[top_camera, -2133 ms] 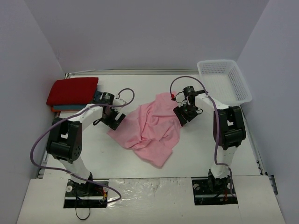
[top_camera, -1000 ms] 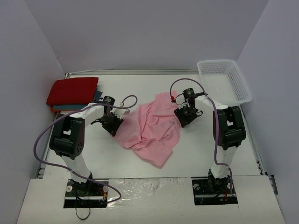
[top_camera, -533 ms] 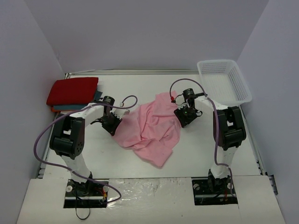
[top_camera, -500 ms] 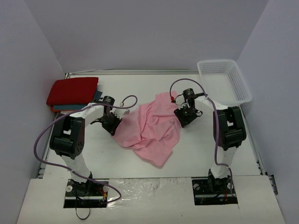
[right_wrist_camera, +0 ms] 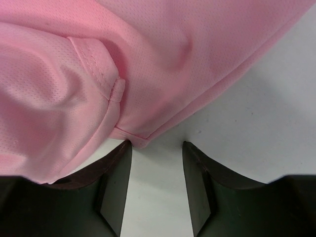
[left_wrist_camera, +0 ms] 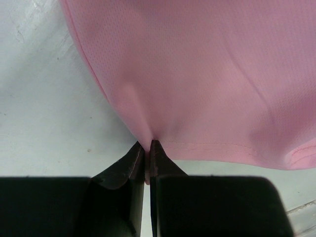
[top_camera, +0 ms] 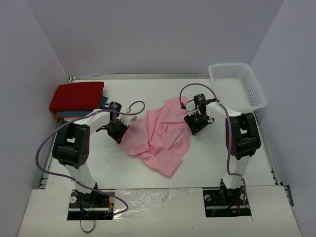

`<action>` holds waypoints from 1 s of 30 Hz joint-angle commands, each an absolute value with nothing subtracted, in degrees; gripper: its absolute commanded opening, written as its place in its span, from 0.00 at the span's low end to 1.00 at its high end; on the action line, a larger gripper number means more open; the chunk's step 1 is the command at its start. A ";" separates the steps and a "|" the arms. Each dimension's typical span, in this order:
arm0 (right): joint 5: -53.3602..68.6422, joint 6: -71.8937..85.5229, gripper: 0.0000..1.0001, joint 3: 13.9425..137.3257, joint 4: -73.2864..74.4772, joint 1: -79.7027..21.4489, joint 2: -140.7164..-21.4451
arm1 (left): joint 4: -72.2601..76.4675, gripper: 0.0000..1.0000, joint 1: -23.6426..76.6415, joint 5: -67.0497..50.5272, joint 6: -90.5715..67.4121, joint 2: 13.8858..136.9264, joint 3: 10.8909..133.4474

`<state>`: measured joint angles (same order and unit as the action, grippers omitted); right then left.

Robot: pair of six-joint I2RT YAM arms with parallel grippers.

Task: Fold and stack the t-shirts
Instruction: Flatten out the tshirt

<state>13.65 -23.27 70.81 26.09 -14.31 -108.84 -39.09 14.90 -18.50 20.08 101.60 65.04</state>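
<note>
The pink shirt (top_camera: 158, 136) lies crumpled and unfolded in the middle of the table (top_camera: 207, 163), one loose corner pointing toward the arm bases. Its cloth is a thin, fine mesh with stitched hems, and it is bunched into soft ridges instead of lying flat.

At its left edge, the left gripper (left_wrist_camera: 147, 148) is clenched on the hem, with a small peak of cloth drawn up between the tips. At the right edge, the right gripper (right_wrist_camera: 155, 145) is low over the table with its fingers apart and grasping nothing. A hem corner lies just at the gap between them, close to one fingertip.

The step in hand looks like taking hold of the shirt on both sides so it can be spread out before folding. The next move probably calls for the right fingers to slide over that corner and pinch it. After that, both arms would need to pull apart evenly, since thin cloth like this could slip or drag unevenly.

Farther back, at the far left corner, the red shirt (top_camera: 76, 96) sits folded on top of the teal shirt (top_camera: 102, 101). The white basket (top_camera: 232, 64) stands at the far right.
</note>
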 commanded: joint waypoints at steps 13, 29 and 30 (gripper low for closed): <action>12.48 -23.38 0.00 70.75 28.48 -15.38 -111.18 | -41.22 0.02 14.77 -16.00 19.77 99.93 66.88; 0.71 -23.64 0.00 80.76 29.36 -14.15 -100.29 | -45.87 0.02 13.71 -4.14 23.02 93.78 74.96; 0.44 -23.64 0.00 82.60 29.44 -13.98 -99.94 | -46.23 0.02 13.62 -3.09 23.11 93.52 76.54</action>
